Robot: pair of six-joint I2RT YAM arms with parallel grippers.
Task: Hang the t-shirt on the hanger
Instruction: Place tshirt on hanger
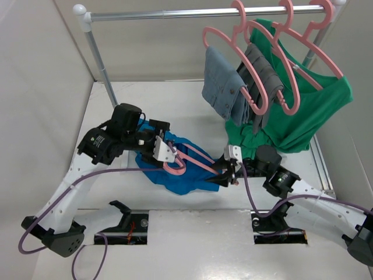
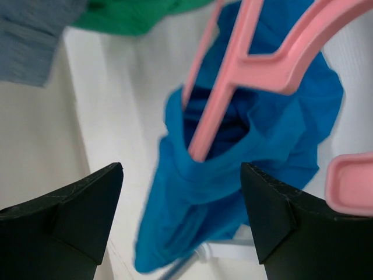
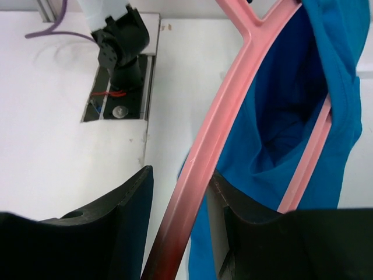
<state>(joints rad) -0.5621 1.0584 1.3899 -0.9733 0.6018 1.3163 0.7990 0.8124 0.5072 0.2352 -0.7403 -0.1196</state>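
Observation:
The blue t-shirt (image 1: pixel 180 178) lies crumpled on the white table (image 1: pixel 175 105) between my two arms. The pink hanger (image 1: pixel 195 156) slants over it, one arm pushed into an opening of the t-shirt (image 2: pixel 233 157). My right gripper (image 1: pixel 229 170) is shut on the hanger's other arm (image 3: pixel 227 116), which runs between its fingers (image 3: pixel 182 175). My left gripper (image 1: pixel 163 150) hovers at the hook end, well above the cloth. Its jaws (image 2: pixel 182 169) stand open with nothing between them, and the hanger (image 2: pixel 256 52) and shirt lie beyond the tips.
A metal clothes rail (image 1: pixel 204 13) crosses the back, its upright post (image 1: pixel 102 64) at the left. Pink hangers on it carry grey garments (image 1: pixel 224 87) and a large green shirt (image 1: pixel 309 111) that hangs down to the table at the back right. Walls close in both sides.

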